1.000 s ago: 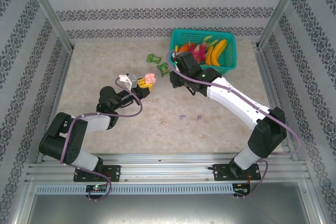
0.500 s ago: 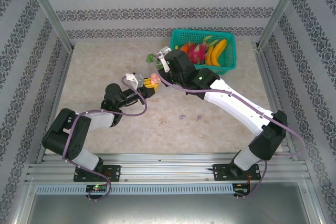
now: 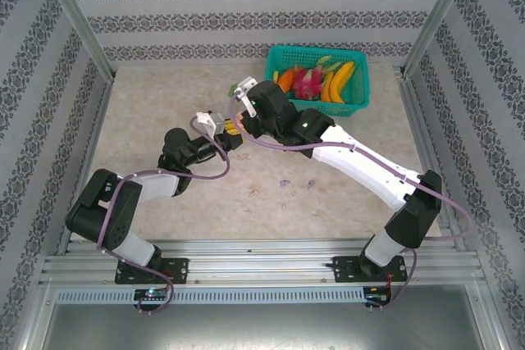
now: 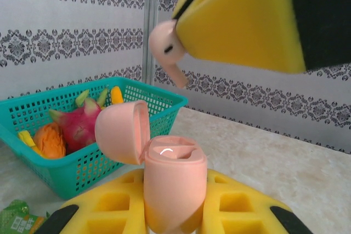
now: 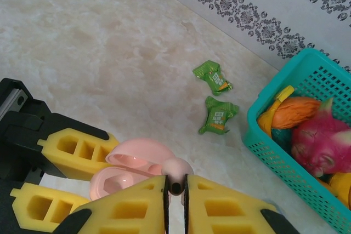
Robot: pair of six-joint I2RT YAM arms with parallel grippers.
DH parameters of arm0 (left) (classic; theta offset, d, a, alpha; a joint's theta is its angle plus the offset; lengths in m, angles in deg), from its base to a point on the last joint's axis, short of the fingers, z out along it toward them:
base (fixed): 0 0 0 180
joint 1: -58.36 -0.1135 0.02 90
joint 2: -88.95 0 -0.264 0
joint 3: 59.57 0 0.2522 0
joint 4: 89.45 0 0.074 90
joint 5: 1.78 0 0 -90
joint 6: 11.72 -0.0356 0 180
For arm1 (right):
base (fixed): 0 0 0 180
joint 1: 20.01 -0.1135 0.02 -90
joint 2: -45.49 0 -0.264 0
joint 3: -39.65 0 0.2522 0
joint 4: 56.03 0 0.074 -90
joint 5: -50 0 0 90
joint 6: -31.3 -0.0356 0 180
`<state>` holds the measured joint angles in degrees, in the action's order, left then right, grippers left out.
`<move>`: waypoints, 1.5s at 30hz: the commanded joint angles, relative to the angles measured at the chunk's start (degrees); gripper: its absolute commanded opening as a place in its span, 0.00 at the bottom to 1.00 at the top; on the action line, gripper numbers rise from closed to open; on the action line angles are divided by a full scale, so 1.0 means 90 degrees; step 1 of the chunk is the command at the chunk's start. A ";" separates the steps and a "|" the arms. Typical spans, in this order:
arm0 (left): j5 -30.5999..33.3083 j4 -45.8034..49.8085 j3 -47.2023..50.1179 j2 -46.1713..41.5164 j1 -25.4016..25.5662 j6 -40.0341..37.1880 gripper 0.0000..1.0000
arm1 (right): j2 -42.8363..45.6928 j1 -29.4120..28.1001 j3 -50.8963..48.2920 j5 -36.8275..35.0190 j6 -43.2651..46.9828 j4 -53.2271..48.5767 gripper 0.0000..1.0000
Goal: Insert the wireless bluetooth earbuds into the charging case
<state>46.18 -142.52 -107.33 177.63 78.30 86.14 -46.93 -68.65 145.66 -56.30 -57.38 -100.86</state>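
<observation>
1. Earbud (image 4: 166, 45), the pink one, is pinched in the right jaws. Its little stem pokes out past the right pads (image 4: 241, 20), and it hangs in the air just above the charging case (image 4: 174, 184).
2. We've got the right jaws narrow, closed tight on that bud. From the right wrist it shows as a round nub in the slit between the pads.
3. Over on the other side, the left jaws are clamped on the pink charging case, holding it upright between the left pads (image 4: 109, 212).
4. We can see the lid (image 4: 122, 132) flipped open, leaning to the left in the left wrist view, with the inside facing right. Bud and case are apart, not touching.
5. Out on the bench (image 5: 109, 42), two pale purple earbuds (image 3: 285, 183) (image 3: 310, 184) lie near each other between the two arms, well apart from the case.
6. Two green wrappers (image 5: 213, 76) (image 5: 218, 115) sit close together on the bench near the teal basket (image 4: 93, 171). In it we spot a dragon fruit (image 4: 77, 127) and bananas (image 3: 338, 81).
</observation>
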 commanded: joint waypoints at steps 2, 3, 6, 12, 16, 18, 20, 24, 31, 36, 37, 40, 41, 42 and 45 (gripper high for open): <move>-0.0197 -0.0101 -0.0227 0.0002 0.0108 -0.0106 0.00 | 0.0004 -0.0074 0.0093 -0.0144 -0.0100 0.0070 0.15; -0.0202 -0.0103 -0.0245 0.0016 0.0117 -0.0102 0.00 | 0.0004 -0.0073 0.0078 -0.0135 -0.0144 0.0088 0.15; -0.0200 -0.0133 -0.0283 0.0072 0.0119 -0.0087 0.00 | 0.0035 -0.0064 -0.0029 -0.0073 -0.0338 0.0220 0.14; 0.0180 -0.0292 -0.0129 0.0191 0.0138 -0.0128 0.00 | 0.0047 0.0217 -0.0317 0.0231 -0.1095 0.0452 0.13; 0.0761 -0.0552 0.0241 0.0241 0.0143 -0.0184 0.00 | 0.0265 0.0770 -0.0915 0.0532 -0.2171 0.0581 0.14; 0.0868 -0.0639 0.0408 0.0186 0.0139 -0.0124 0.00 | 0.0383 0.1119 -0.1357 0.0714 -0.2654 0.0593 0.15; 0.0999 -0.0635 0.0529 0.0065 0.0138 -0.0045 0.00 | 0.0583 0.1528 -0.1974 0.0943 -0.3097 0.0712 0.17; 0.1109 -0.0576 0.0680 -0.0224 0.0146 0.0061 0.00 | 0.1106 0.2559 -0.3169 0.0810 -0.3629 0.0824 0.29; 0.1146 -0.0382 0.0738 -0.0604 0.0225 0.0005 0.00 | 0.1873 0.4001 -0.4455 0.0709 -0.4187 0.0875 0.44; 0.1045 -0.0140 0.0645 -0.0728 0.0225 -0.0031 0.00 | 0.1780 0.4109 -0.4372 0.0162 -0.4541 0.0451 0.52; 0.1030 -0.0057 0.0615 -0.0761 0.0226 -0.0036 0.00 | 0.1766 0.4149 -0.4353 -0.0009 -0.4677 0.0299 0.56; 0.0960 0.0179 0.0536 -0.0844 0.0233 -0.0063 0.00 | 0.1774 0.4439 -0.4450 -0.0304 -0.5068 0.0007 0.64; 0.0947 0.0227 0.0520 -0.0868 0.0233 -0.0071 0.00 | 0.1773 0.4582 -0.4489 -0.0328 -0.5180 -0.0076 0.66; 0.0936 0.0264 0.0506 -0.0888 0.0225 -0.0067 0.00 | 0.1756 0.4766 -0.4529 -0.0321 -0.5301 -0.0150 0.69; 0.0932 0.0323 0.0490 -0.0938 0.0231 -0.0029 0.00 | 0.1780 0.5352 -0.4739 -0.0263 -0.5711 -0.0355 0.83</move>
<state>55.67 -140.53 -101.27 170.83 79.68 86.03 -31.15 -23.60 105.09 -55.95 -103.28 -99.61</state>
